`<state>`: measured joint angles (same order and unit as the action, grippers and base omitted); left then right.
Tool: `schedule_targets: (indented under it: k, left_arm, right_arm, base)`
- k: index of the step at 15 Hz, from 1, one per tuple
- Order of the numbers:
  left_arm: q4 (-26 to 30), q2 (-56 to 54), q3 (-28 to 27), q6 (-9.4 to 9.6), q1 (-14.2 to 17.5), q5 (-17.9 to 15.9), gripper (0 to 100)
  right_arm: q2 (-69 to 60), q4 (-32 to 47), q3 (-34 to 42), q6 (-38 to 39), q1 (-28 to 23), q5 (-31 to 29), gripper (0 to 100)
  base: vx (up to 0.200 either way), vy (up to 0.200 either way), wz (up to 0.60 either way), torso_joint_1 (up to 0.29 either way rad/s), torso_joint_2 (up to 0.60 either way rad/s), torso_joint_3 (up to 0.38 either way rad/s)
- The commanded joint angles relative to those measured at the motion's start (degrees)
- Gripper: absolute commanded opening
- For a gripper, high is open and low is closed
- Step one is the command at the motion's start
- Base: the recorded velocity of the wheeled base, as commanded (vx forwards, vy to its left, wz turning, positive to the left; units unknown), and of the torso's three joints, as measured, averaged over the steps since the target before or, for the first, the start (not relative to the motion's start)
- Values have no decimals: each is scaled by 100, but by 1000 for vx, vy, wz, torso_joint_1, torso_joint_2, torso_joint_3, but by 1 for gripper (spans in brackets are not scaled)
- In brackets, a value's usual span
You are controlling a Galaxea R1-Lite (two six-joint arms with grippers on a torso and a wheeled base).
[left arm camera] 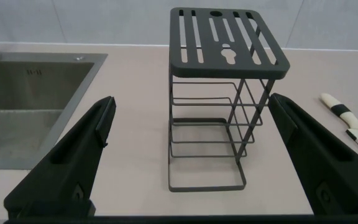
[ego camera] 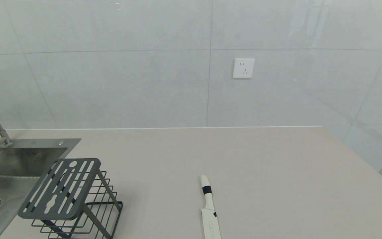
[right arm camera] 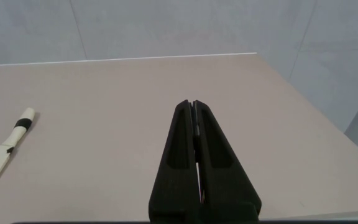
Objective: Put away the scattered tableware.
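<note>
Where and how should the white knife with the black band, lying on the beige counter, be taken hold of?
By the handle of the white black-banded knife, probably from straight above, clamping across its narrow width: it lies flat on the beige counter, handle toward the wall, blade toward the robot.

Left jaws spread, right jaws pressed together

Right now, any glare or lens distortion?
Head view: reflections streak the wall tiles at upper right; tile seams bow, wide-angle distortion. Left wrist view: even light on the rack, no hard shadow. Right wrist view: countertop shows no glare.
</note>
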<state>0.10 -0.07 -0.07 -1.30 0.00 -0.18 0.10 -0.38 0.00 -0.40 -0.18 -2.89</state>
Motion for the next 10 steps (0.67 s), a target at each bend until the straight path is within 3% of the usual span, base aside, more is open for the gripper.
schedule_targets:
  k: [1, 3, 8, 9, 10]
  left_arm:
    - [-1, 7, 7, -1, 0, 1, 100]
    - [8, 7, 7, 148, 0, -43, 100]
    - [8, 7, 7, 139, 0, -34, 100]
    - [8, 7, 7, 157, 0, -34, 100]
    - [8, 7, 7, 166, 0, -34, 100]
  right_arm:
    - [8, -6, 0, 5, 1, 8, 0]
    - [25, -6, 0, 31, -17, 52, 0]
    - [8, -15, 0, -338, -8, 148, 0]
    - [-1, -15, 0, -303, -8, 201, 100]
    - [8, -15, 0, -303, 1, 254, 100]
  base:
    - [0, 0, 0, 0, 0, 0]
    - [0, 0, 0, 0, 0, 0]
    - [0, 0, 0, 0, 0, 0]
    - [0, 0, 0, 0, 0, 0]
    - [0, 0, 0, 0, 0, 0]
